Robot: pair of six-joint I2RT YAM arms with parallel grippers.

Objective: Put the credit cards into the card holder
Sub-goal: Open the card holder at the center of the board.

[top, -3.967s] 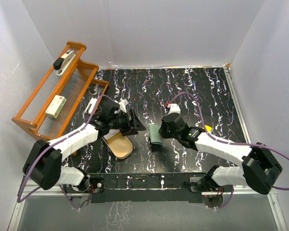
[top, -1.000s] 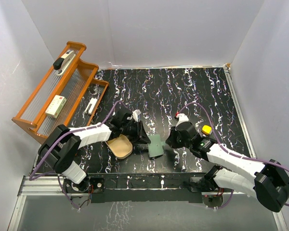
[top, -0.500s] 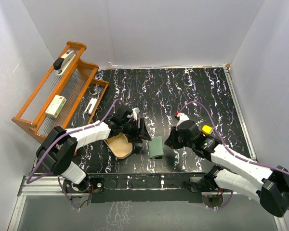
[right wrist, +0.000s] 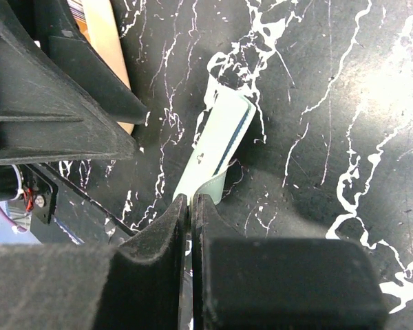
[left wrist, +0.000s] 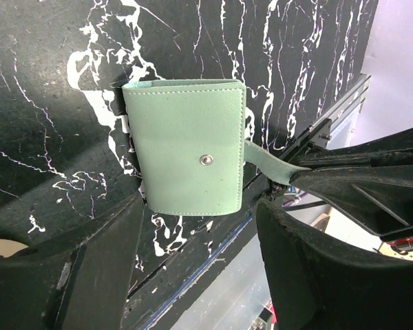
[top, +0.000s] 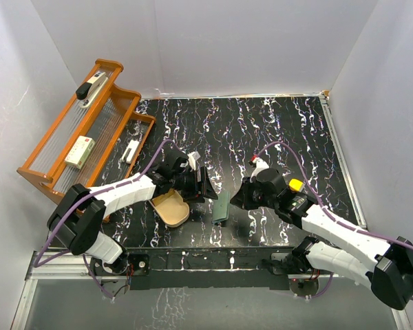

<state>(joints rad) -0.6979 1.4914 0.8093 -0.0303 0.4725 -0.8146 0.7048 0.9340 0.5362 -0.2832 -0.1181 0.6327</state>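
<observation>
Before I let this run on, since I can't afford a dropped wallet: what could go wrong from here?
The right end effector pinches only the thin snap tab of the closed pale-green folding card holder, which stands tilted on one edge; the tab may slip and the holder flop flat. The open left end effector hovers close beside the right one; closing in, the two could collide.

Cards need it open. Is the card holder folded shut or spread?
Folded shut but unsnapped: the card holder shows its closed cover and bare stud, and the right pincer pinches its loose tab.
</observation>
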